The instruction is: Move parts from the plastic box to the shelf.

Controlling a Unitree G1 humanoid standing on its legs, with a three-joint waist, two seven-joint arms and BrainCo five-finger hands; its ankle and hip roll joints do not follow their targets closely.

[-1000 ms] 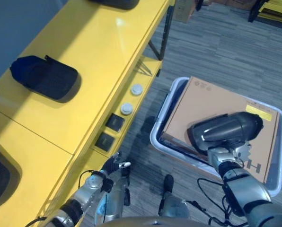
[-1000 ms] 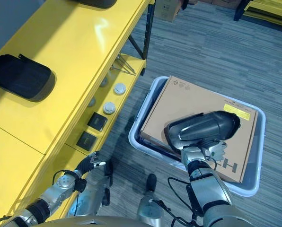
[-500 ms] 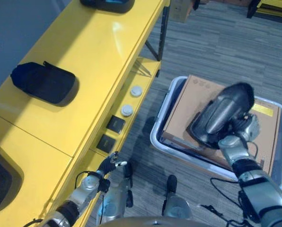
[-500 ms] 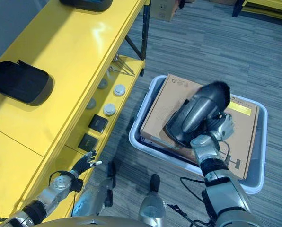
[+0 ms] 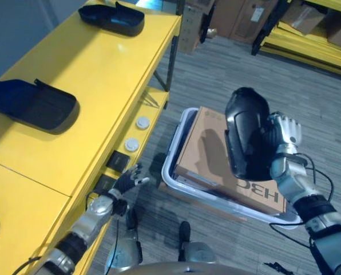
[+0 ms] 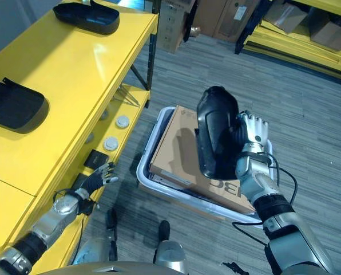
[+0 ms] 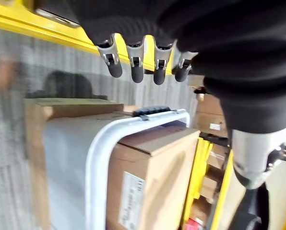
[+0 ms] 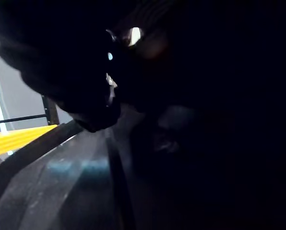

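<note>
— What's nearest us?

— The left hand (image 5: 126, 180), low beside the yellow shelf (image 5: 96, 63), fingers (image 7: 133, 67) straight and spread, holding nothing. It is on the move, rising and shifting sideways.

— And the part?

— The right hand (image 5: 282, 137) has the black part (image 5: 246, 140) raised above the plastic box (image 6: 150, 183), clear of the cardboard carton (image 5: 207, 154) lying in it. The fingers sit behind the shell, so I can't tell how tightly they wrap it; my guess is they clamp its back edge.

— Which way does it point?

— Its long axis stands nearly upright, rounded end up, broad face turned toward the shelf. I'd say it's lifted that way to clear the box rim.

— Farther off?

— Two similar black parts (image 5: 33, 103) (image 5: 112, 17) lie flat on the shelf top, well apart.
</note>
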